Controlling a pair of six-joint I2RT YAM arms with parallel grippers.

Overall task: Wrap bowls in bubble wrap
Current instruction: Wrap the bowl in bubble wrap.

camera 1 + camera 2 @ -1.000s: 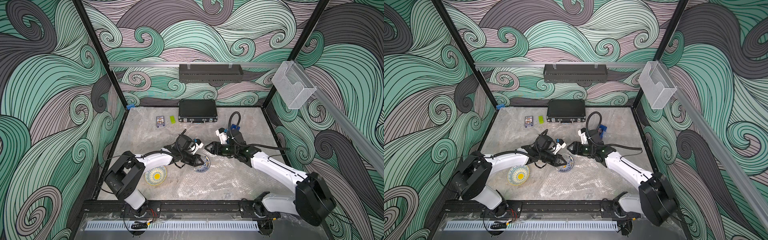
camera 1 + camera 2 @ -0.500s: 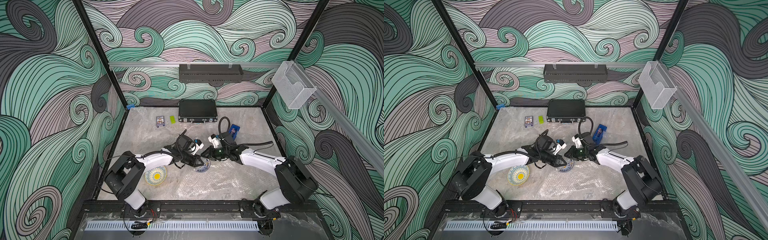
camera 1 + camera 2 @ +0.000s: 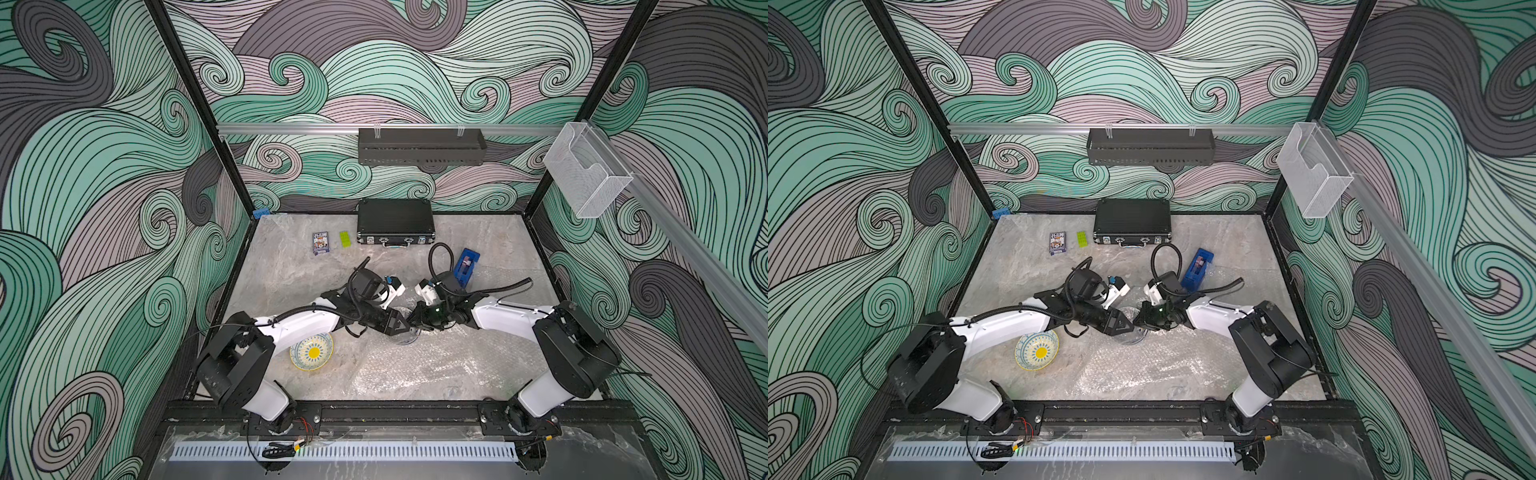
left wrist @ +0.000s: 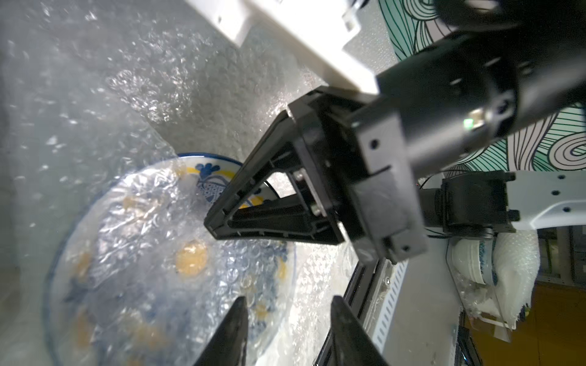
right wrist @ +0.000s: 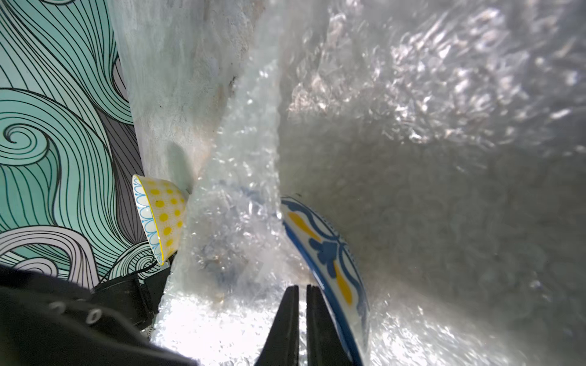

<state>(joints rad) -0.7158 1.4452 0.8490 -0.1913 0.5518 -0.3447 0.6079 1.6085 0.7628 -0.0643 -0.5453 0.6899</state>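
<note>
**Operator:** Which step do I have now?

**Spotter:** You are folding the wrap over the first bowl. Start at the left: the cream bowl (image 3: 311,352) stands bare on the stone-look table (image 3: 291,282), near the left arm and just beside the sheet. Its glazed outside has yellow dots and light blue scallops. It is not wrapped yet.

**Operator:** And my left gripper?

**Spotter:** Your left gripper (image 4: 288,329) is at the middle, with the jaws apart and nothing between them. Just in front of it sits the blue-rimmed white bowl (image 4: 211,169), round and shallow. A flap of the bubble wrap (image 3: 440,365), clear and crinkly, covers most of the inside. One part of the rim is uncovered.

**Operator:** The right one?

**Spotter:** Your right gripper (image 5: 302,290) meets the left one at this bowl. Its jaws are almost together, with only a thin slit. I think it pinches the flap, but I cannot confirm there is film between them.

**Operator:** The next move?

**Spotter:** In my judgement, pull the flap across the bare rim, then bring up the loose sheet from the right side. The film probably springs back and the ceramic slides easily, so keep one gripper pressing.
</note>
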